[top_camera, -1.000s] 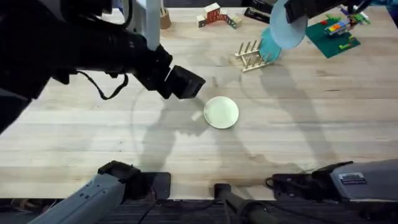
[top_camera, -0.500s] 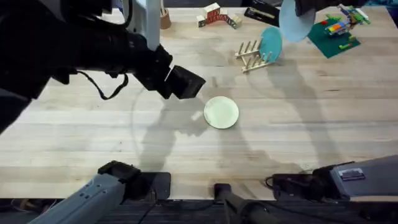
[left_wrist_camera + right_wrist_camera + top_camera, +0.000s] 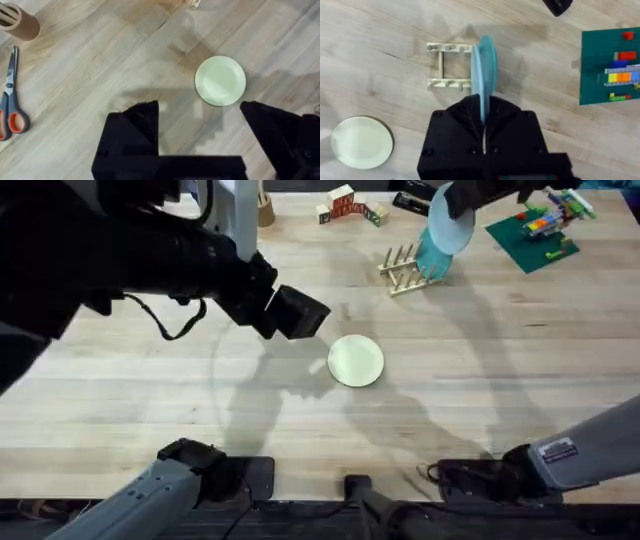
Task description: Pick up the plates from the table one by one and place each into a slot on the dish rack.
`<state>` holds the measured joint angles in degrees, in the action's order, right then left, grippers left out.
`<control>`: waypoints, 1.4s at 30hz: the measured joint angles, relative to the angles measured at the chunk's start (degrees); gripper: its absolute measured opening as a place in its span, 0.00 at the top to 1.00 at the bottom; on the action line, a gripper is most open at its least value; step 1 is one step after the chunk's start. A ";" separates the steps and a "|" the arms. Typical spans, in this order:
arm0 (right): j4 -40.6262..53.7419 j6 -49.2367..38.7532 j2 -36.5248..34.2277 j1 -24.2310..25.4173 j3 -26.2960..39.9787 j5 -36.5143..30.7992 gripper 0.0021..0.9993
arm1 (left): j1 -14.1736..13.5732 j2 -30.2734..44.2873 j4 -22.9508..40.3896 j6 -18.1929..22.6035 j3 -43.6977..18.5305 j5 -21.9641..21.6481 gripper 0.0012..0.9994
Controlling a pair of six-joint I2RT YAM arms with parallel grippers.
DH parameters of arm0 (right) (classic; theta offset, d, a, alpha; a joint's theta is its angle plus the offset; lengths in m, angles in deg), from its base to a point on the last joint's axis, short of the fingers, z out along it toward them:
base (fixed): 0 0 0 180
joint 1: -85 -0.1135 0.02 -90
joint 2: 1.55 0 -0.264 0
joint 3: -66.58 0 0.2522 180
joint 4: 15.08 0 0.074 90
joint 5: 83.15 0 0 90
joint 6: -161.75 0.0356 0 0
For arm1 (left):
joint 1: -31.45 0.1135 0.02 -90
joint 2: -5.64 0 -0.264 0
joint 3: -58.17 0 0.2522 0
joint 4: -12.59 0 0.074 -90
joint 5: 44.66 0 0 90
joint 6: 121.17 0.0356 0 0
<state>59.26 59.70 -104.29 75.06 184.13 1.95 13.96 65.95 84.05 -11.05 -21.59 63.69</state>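
My right gripper [image 3: 482, 111] is shut on the light blue plate [image 3: 479, 82], held on edge just above the dish rack [image 3: 449, 67]. From overhead, that light blue plate [image 3: 449, 227] hangs at the right end of the dish rack [image 3: 403, 270], over a darker teal plate [image 3: 431, 256] standing in it. The cream-yellow plate [image 3: 356, 361] lies flat mid-table. My left gripper [image 3: 300, 312] hovers open up and to the left of it. In the left wrist view the cream-yellow plate [image 3: 220, 81] sits beyond the open left gripper [image 3: 200, 122].
A green brick baseplate [image 3: 530, 230] with coloured bricks lies right of the rack. Toy blocks [image 3: 345, 204] stand at the back edge. Scissors [image 3: 10, 102] and a cardboard tube [image 3: 20, 21] lie left of my left gripper.
The right gripper first carried the light blue plate slightly up and right, then brought it left and down toward the rack's right end. The left arm and cream-yellow plate stayed still.
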 joint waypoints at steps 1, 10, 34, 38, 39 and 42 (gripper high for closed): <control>-0.23 0.00 -0.46 0.00 0.00 0.02 0.97 | 0.00 0.00 0.00 0.00 0.00 0.00 0.00; -0.68 0.00 -4.36 0.00 0.00 0.02 0.97 | 0.00 0.00 0.00 0.00 0.00 0.00 0.00; -2.49 0.00 -8.66 -0.02 0.00 0.24 0.97 | 0.00 0.00 0.00 0.00 0.00 0.00 0.00; -2.50 0.00 -8.67 -0.02 0.00 0.24 0.97 | 0.00 0.00 0.00 0.00 0.00 0.00 0.00; -2.51 0.00 -8.66 -0.02 0.00 0.22 0.97 | 0.00 0.00 0.00 0.00 0.00 0.00 0.00; -2.51 0.00 -8.66 -0.02 0.00 0.24 0.97 | 0.00 0.00 0.00 0.00 0.00 0.00 0.00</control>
<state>56.75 59.70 -112.94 75.04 184.13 2.19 13.96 65.95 84.05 -11.05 -21.59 63.69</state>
